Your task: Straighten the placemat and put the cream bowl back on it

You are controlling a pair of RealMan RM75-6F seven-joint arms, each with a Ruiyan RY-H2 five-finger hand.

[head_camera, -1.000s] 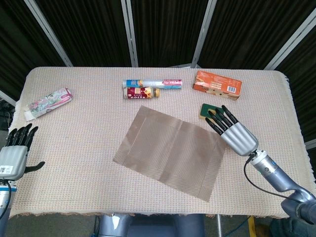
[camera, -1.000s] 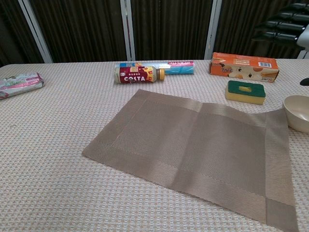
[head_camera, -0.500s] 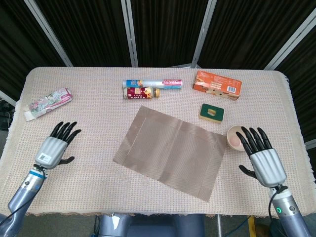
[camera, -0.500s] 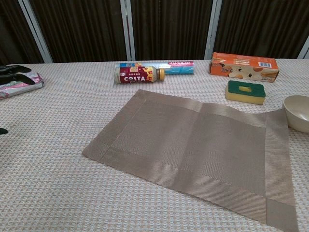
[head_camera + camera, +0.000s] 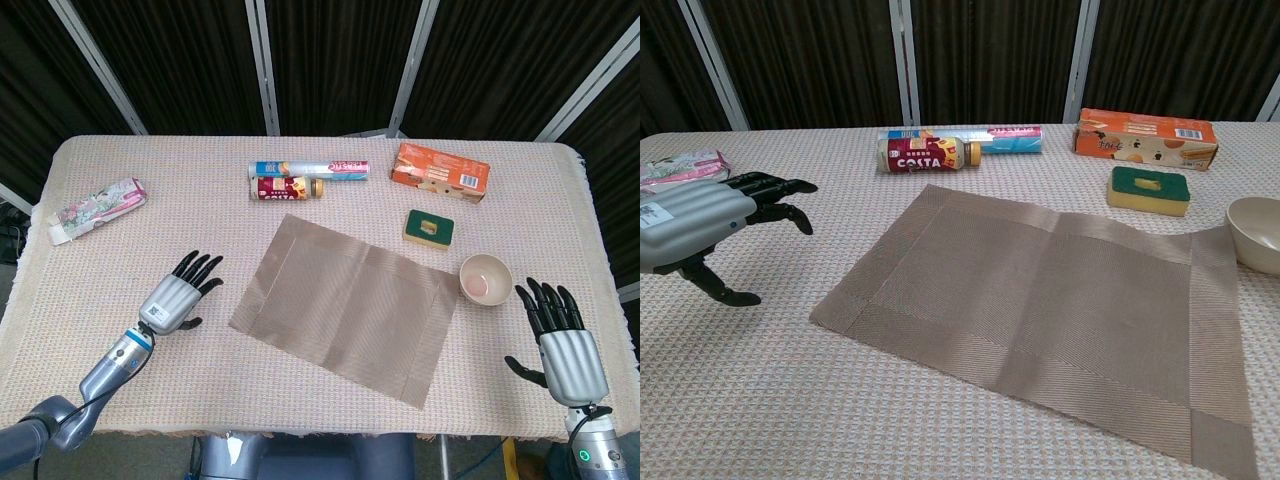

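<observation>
Tabletop — cream bowl empty, beside placemat.

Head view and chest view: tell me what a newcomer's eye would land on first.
The brown placemat lies crooked across the middle of the table, with nothing on it. The cream bowl sits off it, just by its far right corner. The left hand hovers open to the mat's left, and the right hand is open near the table's right edge.
</observation>
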